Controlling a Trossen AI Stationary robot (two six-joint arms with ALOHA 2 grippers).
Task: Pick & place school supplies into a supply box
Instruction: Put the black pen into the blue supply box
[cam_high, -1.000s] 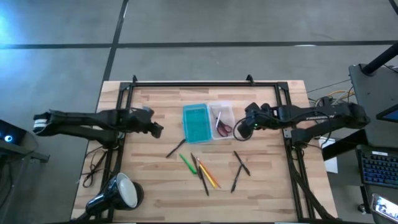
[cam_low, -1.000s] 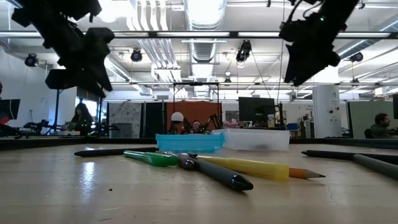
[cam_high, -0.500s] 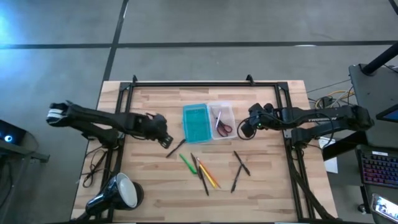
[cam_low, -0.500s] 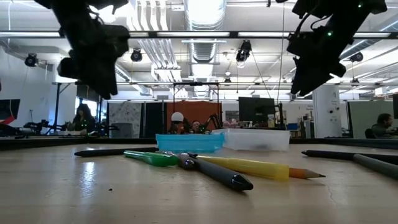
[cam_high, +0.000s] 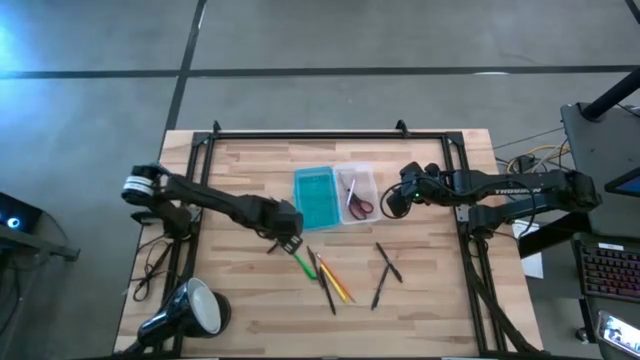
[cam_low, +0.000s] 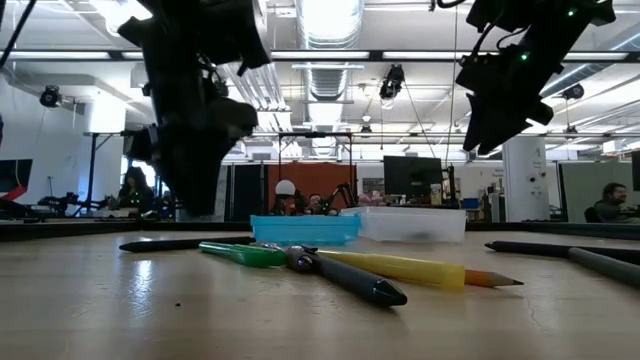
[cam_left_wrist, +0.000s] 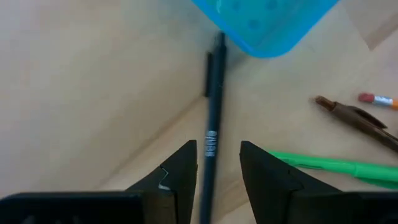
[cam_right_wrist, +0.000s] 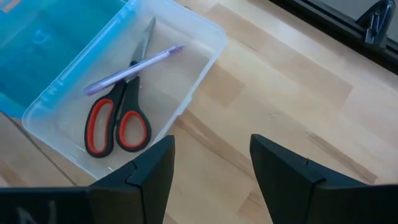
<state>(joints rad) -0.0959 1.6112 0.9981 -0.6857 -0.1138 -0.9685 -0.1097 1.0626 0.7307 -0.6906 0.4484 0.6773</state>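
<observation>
Here the left gripper (cam_left_wrist: 217, 165) hangs low over the wooden table (cam_high: 240, 300), jaws spread either side of a thin black pen (cam_left_wrist: 213, 118) whose far end slips under the turquoise lid (cam_left_wrist: 267, 22). Whether they touch it is hard to tell. A green pen (cam_left_wrist: 323, 167) and a brown one (cam_left_wrist: 354, 118) lie beside it. Farther on, the right gripper (cam_right_wrist: 211, 162), jaws apart, hovers by the clear plastic tray (cam_right_wrist: 205, 37), which holds red-handled scissors (cam_right_wrist: 118, 121) and a pale purple pen (cam_right_wrist: 134, 70). More pens lie loose (cam_high: 335, 280).

An open-plan lab: exposed ceiling ducts (cam_low: 318, 40), monitors (cam_low: 412, 177), people at desks (cam_low: 612, 203).
</observation>
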